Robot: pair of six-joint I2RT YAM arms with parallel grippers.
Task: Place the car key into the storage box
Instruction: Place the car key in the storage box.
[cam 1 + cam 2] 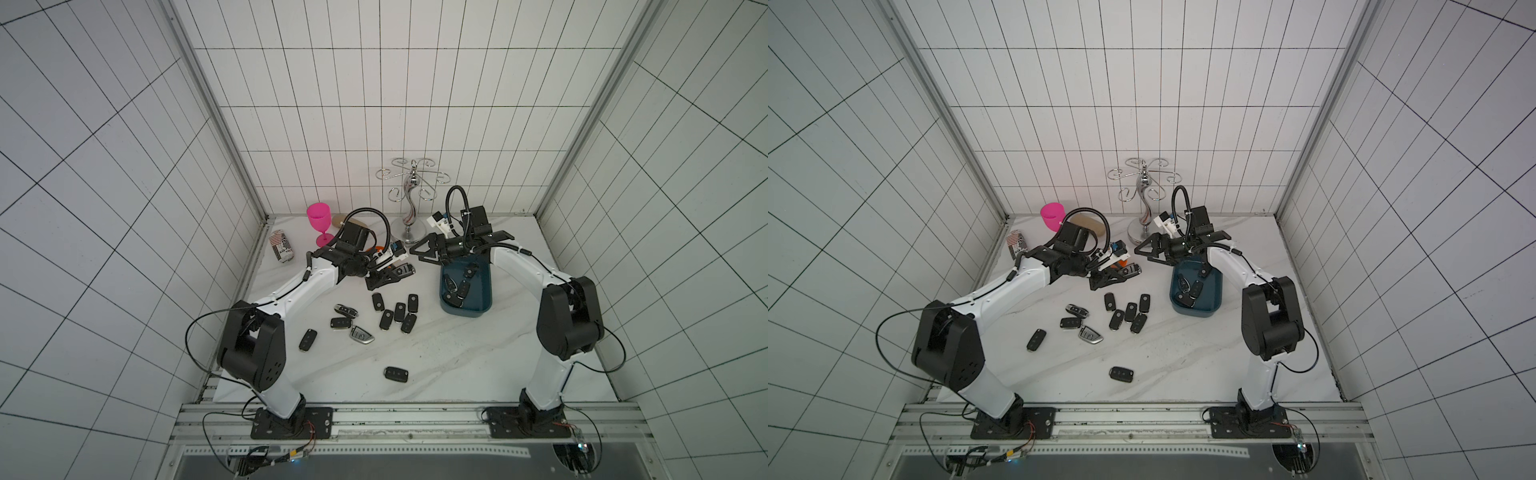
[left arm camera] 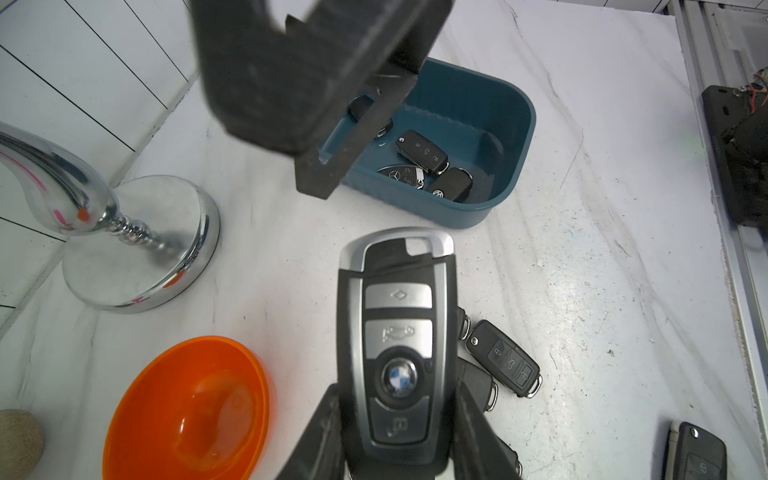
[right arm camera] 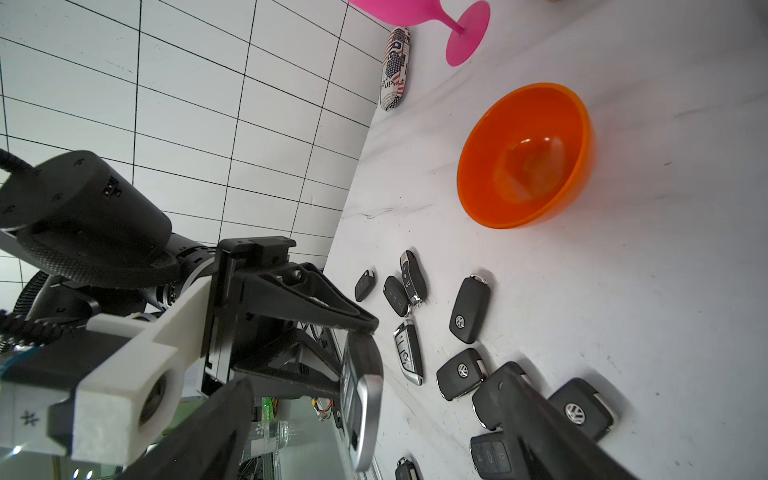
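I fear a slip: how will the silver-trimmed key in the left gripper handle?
The key looks rigid, so it likely won't flex in the left gripper. Its glossy silver sides may be slippery. Flat-bodied, it probably wouldn't roll if dropped.

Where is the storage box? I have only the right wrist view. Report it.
Observer: In a top view the storage box stands on the table, with the right gripper hanging at its far corner.
Operator: Give me its contents.
Observer: The left wrist view shows several car keys lying inside it.
Operator: Name the key in the left gripper.
Observer: The left gripper is shut on a silver-edged BMW key, short of the box.
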